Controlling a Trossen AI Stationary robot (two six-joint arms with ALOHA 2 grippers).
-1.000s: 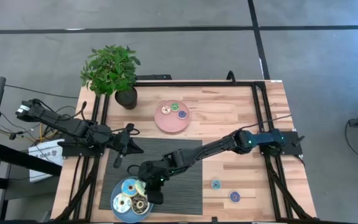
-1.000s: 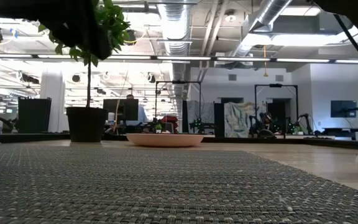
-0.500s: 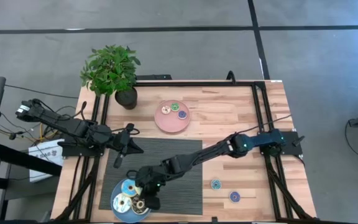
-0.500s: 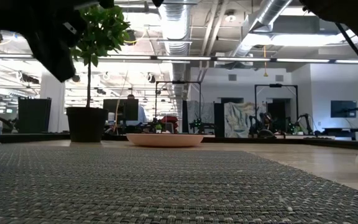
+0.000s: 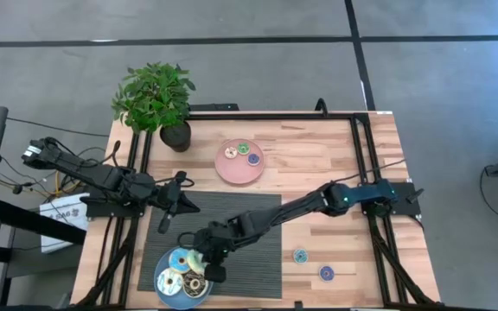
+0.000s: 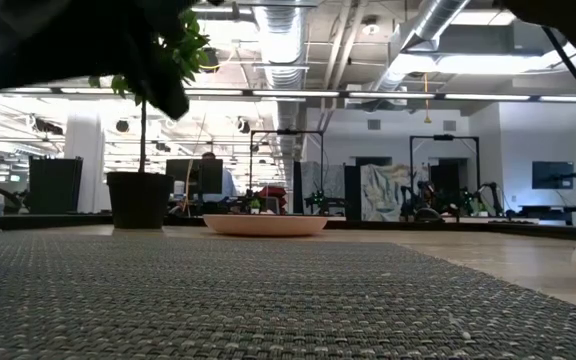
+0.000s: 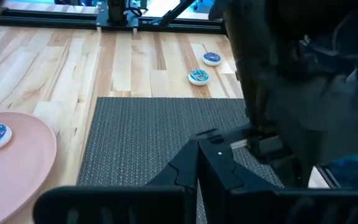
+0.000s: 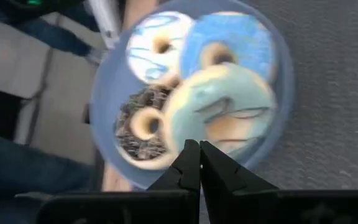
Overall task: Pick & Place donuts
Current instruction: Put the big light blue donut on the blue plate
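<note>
A blue plate (image 5: 164, 285) at the mat's near left corner holds several donuts (image 8: 219, 112), iced pale teal, blue, white and brown. My right gripper (image 5: 212, 266) hovers over the plate's right rim, fingers shut (image 8: 199, 155), empty and pointing down at the pale teal donut. A pink plate (image 5: 228, 171) at the far side carries three small donuts (image 5: 243, 149). Two blue-iced donuts (image 5: 300, 255) (image 5: 326, 273) lie flat on the bare wood to the right of the mat. My left gripper (image 5: 184, 205) waits, shut, at the mat's far left corner.
A potted plant (image 5: 156, 99) stands at the far left corner. The dark woven mat (image 5: 249, 216) covers the near middle. My right arm (image 5: 301, 206) stretches slantwise over the mat. Black frame rails (image 5: 361, 173) run along both sides. Bare wood (image 5: 318, 155) lies to the right of the pink plate.
My right gripper dipped toward the blue plate and the table's near edge, then rose again and drew back to about where it was a second ago. The donuts on both plates and the wood lie as before.
</note>
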